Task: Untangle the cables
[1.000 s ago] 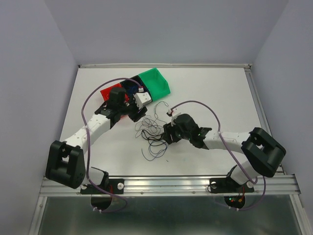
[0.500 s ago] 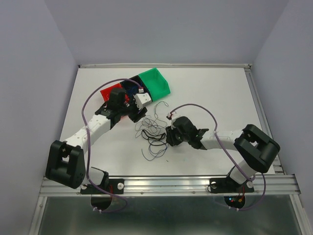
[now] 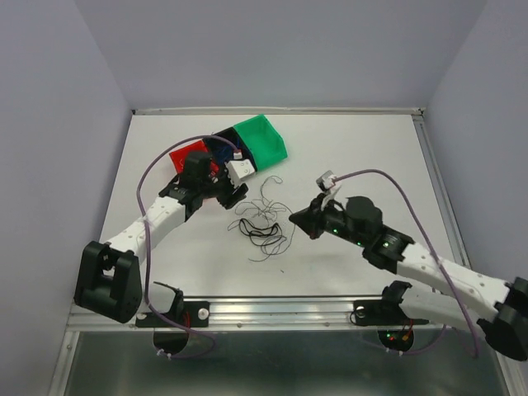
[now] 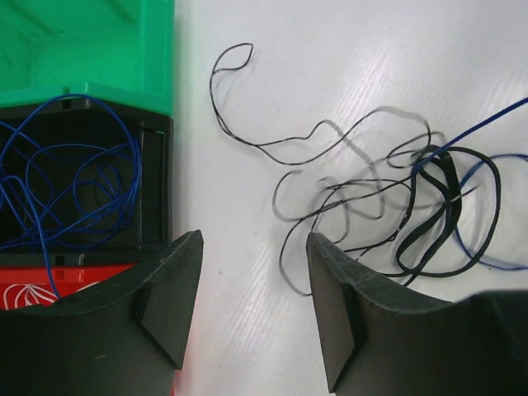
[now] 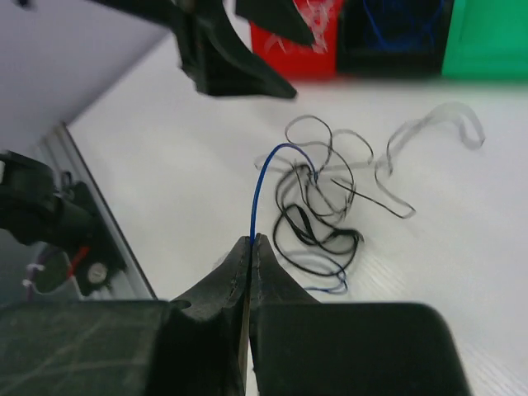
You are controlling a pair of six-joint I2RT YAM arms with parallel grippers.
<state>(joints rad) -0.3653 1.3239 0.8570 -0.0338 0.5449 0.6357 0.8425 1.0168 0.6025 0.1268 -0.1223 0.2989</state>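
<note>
- Evidently, the right tool has been pressed together within the last second on a single blue cable; a second ago its jaws stood spread over the heap.
- The right arm has since been raised, and the blue cable is seen rising from the heap to the pinched tips.
- The remaining cables, mostly black with some blue and pale strands, lie knotted on the counter between the two tools.
- One strand is judged to be under separation; the rest is not yet untangled.
- The left tool is held spread, with nothing between its fingers, just beside the heap.
- Behind it a black bin holding blue cables, a red bin holding white ones, and a green bin are noted.
- The pinched strand passes in among the black loops; it is judged that a further pull may drag the heap along unless it is held down.
</note>
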